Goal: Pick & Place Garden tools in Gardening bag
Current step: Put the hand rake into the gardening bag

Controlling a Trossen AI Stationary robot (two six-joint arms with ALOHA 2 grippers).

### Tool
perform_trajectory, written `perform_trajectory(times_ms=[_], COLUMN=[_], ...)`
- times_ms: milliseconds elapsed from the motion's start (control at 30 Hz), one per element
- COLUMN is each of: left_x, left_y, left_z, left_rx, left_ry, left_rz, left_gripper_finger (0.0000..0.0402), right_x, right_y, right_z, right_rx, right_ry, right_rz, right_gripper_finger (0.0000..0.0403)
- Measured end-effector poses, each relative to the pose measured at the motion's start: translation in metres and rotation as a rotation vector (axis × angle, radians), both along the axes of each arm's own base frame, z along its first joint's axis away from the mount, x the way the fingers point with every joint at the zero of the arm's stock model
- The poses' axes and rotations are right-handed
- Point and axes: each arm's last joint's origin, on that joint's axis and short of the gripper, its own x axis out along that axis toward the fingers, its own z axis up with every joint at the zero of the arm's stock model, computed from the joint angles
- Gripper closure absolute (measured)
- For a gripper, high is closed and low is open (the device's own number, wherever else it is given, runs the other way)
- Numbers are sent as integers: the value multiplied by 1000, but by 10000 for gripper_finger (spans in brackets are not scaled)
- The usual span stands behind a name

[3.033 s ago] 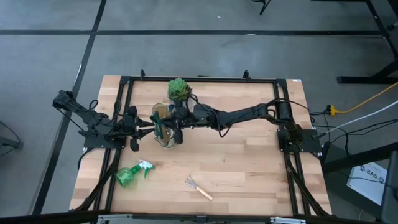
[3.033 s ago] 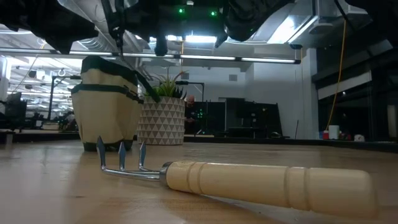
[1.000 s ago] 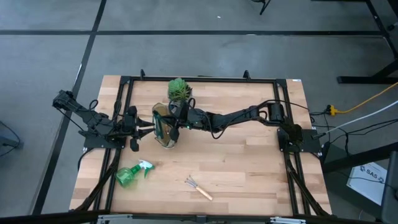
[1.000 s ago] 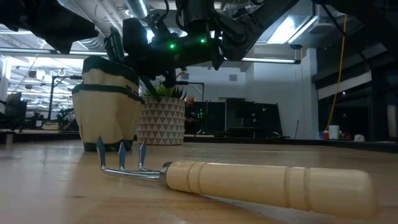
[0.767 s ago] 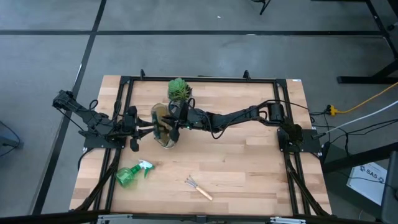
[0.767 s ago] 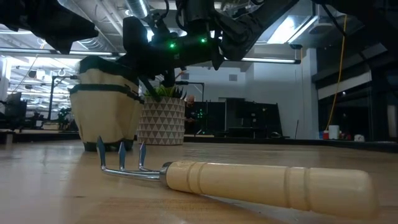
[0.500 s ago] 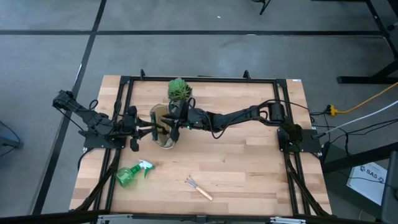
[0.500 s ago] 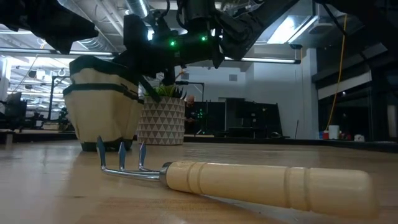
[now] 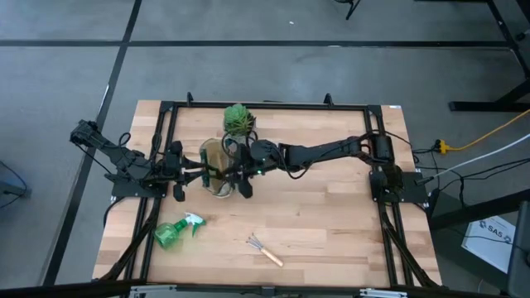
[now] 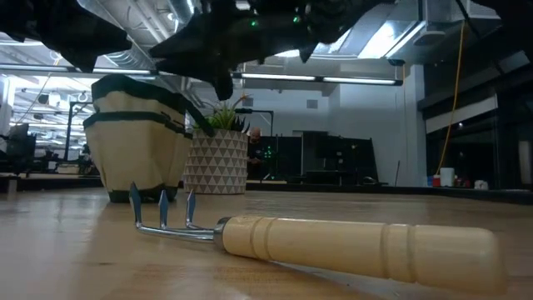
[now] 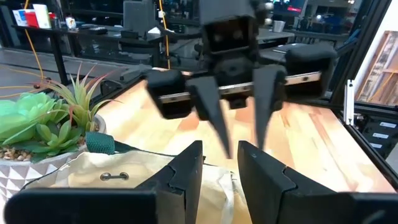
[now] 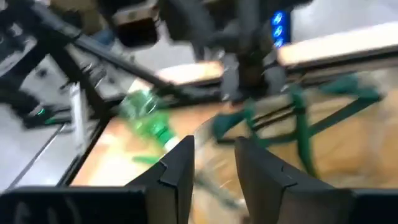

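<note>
You have the spray bottle (image 9: 171,233) and mini rake (image 9: 264,249) left on the table (image 9: 331,223), well apart from the gardening bag (image 9: 217,167); right pincer (image 9: 243,184) hangs empty beside it, fingers apart.

A wooden table (image 9: 331,207) is sitting on a grey floor (image 9: 66,66) with dark lines. Far behind the table, long ceiling lights (image 10: 366,81) are shining, dark desks (image 10: 325,171) are standing, and a yellow cable (image 10: 456,83) is hanging down
</note>
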Motion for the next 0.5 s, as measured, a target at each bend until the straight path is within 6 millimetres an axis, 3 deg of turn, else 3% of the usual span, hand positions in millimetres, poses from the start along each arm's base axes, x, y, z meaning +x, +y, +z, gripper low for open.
perform_trajectory(times_ms=[500], left_x=[0], left_y=[0], left_z=[0], left_rx=[0], left_ry=[-1], left_rz=[0], left_gripper_finger=[304], right_x=[-53], right_y=[72], right_z=[31], right_rx=[-219], right_ry=[268], right_rz=[275], right_gripper_finger=[286])
